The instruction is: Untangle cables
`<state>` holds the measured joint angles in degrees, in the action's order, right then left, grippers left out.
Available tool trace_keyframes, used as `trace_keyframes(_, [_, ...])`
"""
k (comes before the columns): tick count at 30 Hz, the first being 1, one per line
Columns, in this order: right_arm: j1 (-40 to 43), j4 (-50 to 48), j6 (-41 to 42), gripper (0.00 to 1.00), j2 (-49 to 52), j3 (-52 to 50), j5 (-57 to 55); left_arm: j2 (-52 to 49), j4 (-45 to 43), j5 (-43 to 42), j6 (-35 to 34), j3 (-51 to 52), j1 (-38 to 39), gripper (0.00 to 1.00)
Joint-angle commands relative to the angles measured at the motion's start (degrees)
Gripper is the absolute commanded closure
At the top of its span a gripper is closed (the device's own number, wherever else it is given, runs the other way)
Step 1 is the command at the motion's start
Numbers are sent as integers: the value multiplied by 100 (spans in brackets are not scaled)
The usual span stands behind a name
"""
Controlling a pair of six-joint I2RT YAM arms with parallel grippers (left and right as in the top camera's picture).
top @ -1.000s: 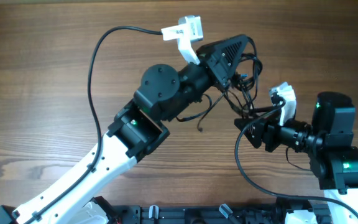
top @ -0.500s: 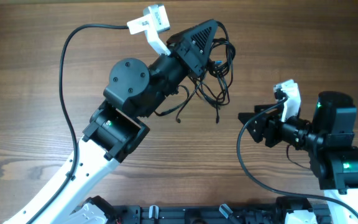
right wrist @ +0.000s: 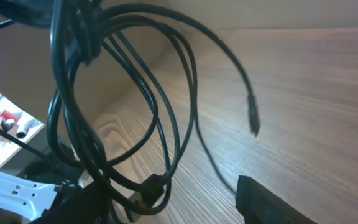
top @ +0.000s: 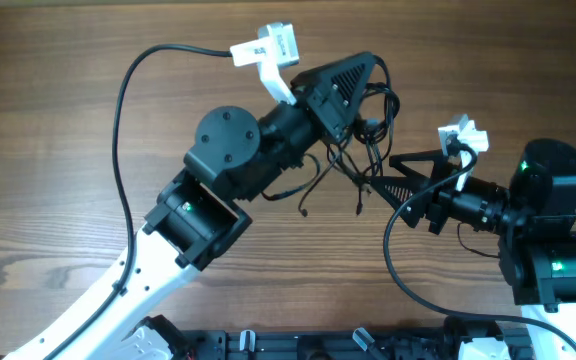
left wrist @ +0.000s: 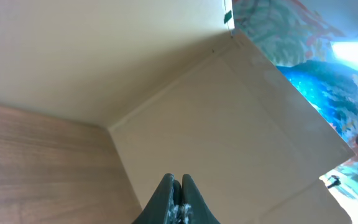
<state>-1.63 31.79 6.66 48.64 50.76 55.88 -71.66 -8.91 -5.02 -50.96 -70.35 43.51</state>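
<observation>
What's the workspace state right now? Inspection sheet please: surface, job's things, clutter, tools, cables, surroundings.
Surface: wooden table, plain wood grain.
Job's things: thin dark wires, tangled in loops, hanging above the table from the left tool; two small plug ends dangle free.
Clutter: nothing seen.
Tools: left tool shut, pinch point on the wires hidden; right tool open, wire loops passing between its fingers.
Cables: thick black arm cables, one arcing over the table by the left arm, one looping by the right arm.
Surroundings: beige panels and a colourful print in the left wrist view.
</observation>
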Motion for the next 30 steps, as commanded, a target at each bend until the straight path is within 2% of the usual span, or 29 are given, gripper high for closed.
trace_keyframes(1, [-24, 109, 98, 34, 2, 28, -46, 39, -74, -68, -28, -101, 103, 96])
trace_keyframes(9, [-24, 535, 87, 34, 2, 28, -549, 39, -249, -72, -247, -101, 103, 96])
trace_keyframes(12, [-24, 807, 81, 34, 2, 28, -916, 42, -387, -74, -525, -101, 103, 96])
trace_keyframes(17, [-24, 1322, -107, 34, 0, 28, -1676, 42, -560, 2, -479, -101, 96, 96])
trace_keyframes(20, [-24, 1303, -50, 34, -11, 28, -1690, 42, -442, 197, -476, -101, 96, 96])
trace_keyframes(22, [-24, 1220, 94, 35, -72, 28, -1685, 39, -195, 291, -87, -101, 85, 96])
trace_keyframes(25, [-24, 1071, 98, 35, -190, 28, -1523, 39, 63, 564, -22, -101, 85, 96])
trace_keyframes(30, [-24, 339, 76, 35, -579, 28, -487, 39, 407, 872, -24, -101, 90, 96])
